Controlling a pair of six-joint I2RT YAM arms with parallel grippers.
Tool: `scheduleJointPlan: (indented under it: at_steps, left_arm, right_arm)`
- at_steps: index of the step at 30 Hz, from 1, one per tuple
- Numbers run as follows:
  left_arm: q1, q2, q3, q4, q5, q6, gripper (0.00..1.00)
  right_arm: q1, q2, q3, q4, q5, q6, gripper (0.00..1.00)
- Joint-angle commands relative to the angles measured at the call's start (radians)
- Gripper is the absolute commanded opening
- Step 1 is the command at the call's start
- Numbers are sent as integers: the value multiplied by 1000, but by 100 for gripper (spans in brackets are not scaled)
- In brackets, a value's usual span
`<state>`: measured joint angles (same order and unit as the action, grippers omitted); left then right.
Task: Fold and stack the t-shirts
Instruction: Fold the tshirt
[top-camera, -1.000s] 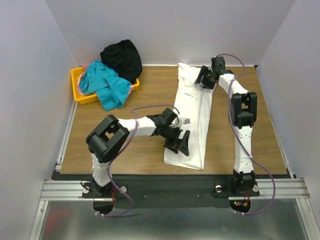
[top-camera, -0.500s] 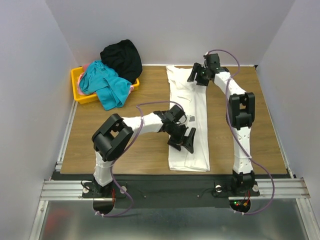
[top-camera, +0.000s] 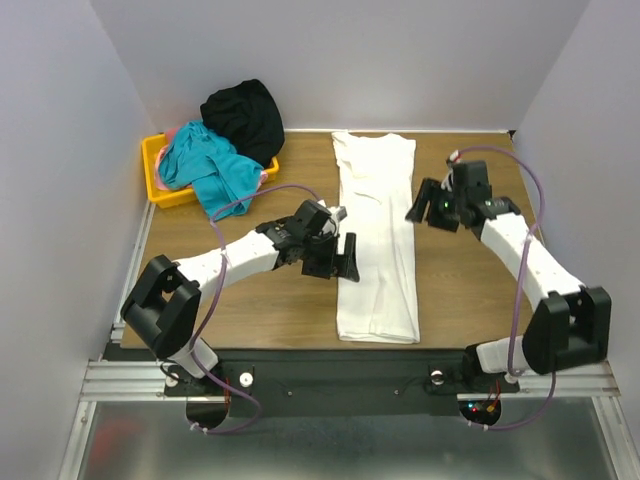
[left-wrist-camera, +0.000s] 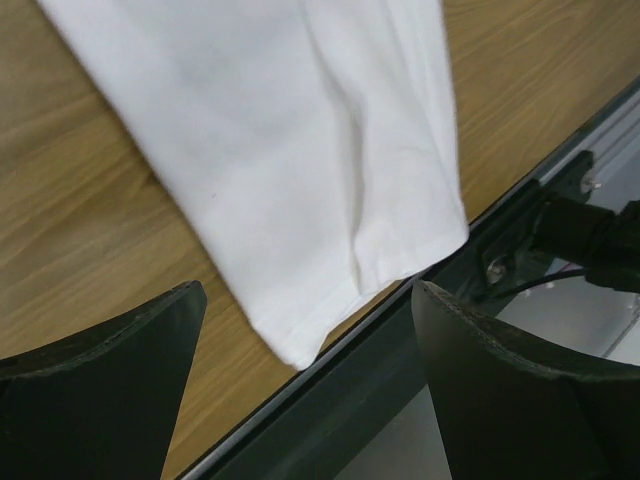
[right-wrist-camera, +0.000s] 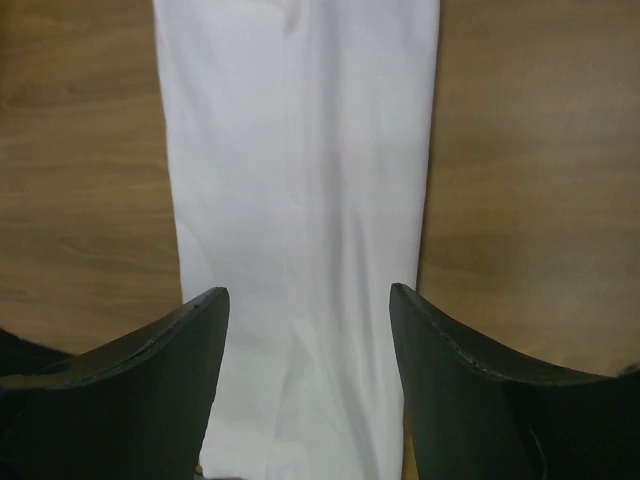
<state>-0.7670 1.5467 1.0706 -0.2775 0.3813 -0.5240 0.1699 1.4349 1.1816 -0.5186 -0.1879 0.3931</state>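
The white t-shirt (top-camera: 376, 240) lies flat on the wooden table, folded lengthwise into a long narrow strip running from the far edge to the near edge. My left gripper (top-camera: 342, 258) hovers open at the strip's left edge, holding nothing. In the left wrist view the shirt's near end (left-wrist-camera: 300, 160) sits by the table's front rail, beyond my open left gripper (left-wrist-camera: 305, 300). My right gripper (top-camera: 422, 208) stands open just right of the strip's middle. In the right wrist view the strip (right-wrist-camera: 300, 150) runs between the spread fingers of my empty right gripper (right-wrist-camera: 308, 300). Teal (top-camera: 212, 172), black (top-camera: 243, 116) and pink (top-camera: 176, 133) t-shirts are heaped at the back left.
A yellow bin (top-camera: 156, 178) at the back left holds the heap, with the teal shirt spilling over its front onto the table. The black metal front rail (left-wrist-camera: 420, 300) runs close to the strip's near end. Grey walls close in three sides.
The right arm drew back from the shirt's far end to beside its middle. The left gripper slid left off the cloth. The shirt, skewed a second ago, now lies straight.
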Motion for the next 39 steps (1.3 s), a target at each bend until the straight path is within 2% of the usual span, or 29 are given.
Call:
scheduleJointPlan:
  at_steps: [1, 5, 9, 15, 22, 30, 39]
  left_arm:
    - [-6, -48, -105, -16, -58, -19, 96]
    - [-8, -100, -199, 15, -56, -51, 96]
    - [-14, -157, -299, 58, -41, -94, 96]
    - [-41, -177, -337, 83, -44, -162, 95]
    - [-112, -191, -377, 113, -67, -260, 95]
    - [-198, -214, -431, 150, -123, -390, 95]
    - [-253, -214, -413, 150, -194, -493, 95]
  right_arm:
    - [55, -158, -232, -96, 13, 139, 71]
    - [181, -263, -332, -170, 72, 272, 71]
    - [189, -261, -333, -262, 111, 309, 70]
    - [200, -284, -416, -308, 113, 354, 70]
    - [203, -432, -553, -373, 91, 415, 68]
    - [206, -487, -619, -345, 59, 443, 66]
    - [215, -524, -675, -354, 33, 431, 64]
